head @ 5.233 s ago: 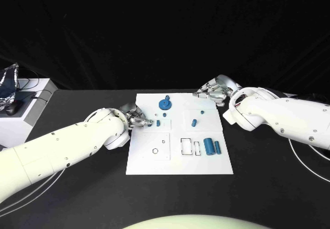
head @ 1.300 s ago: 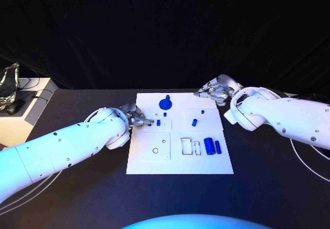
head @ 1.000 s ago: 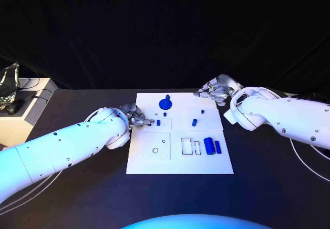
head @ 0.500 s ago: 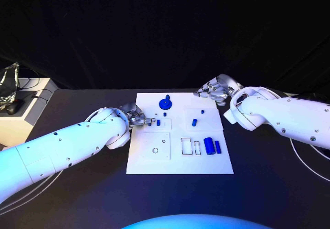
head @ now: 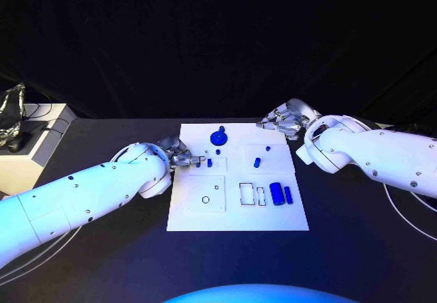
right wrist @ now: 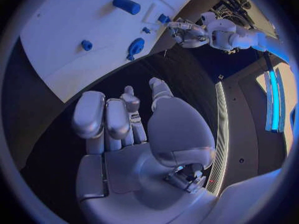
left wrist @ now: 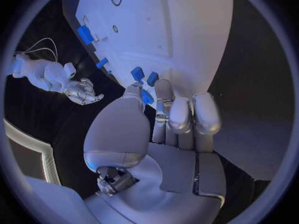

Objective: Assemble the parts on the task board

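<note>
lab | black-draped backdrop (head: 218,57) | black table (head: 109,265) | white task board (head: 237,218)

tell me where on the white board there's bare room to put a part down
The near strip of the task board, below the outlined slots, is bare. The far right corner by the right hand looks free too. It is crowded around the left hand, and around the two blue cylinders on the right.
</note>
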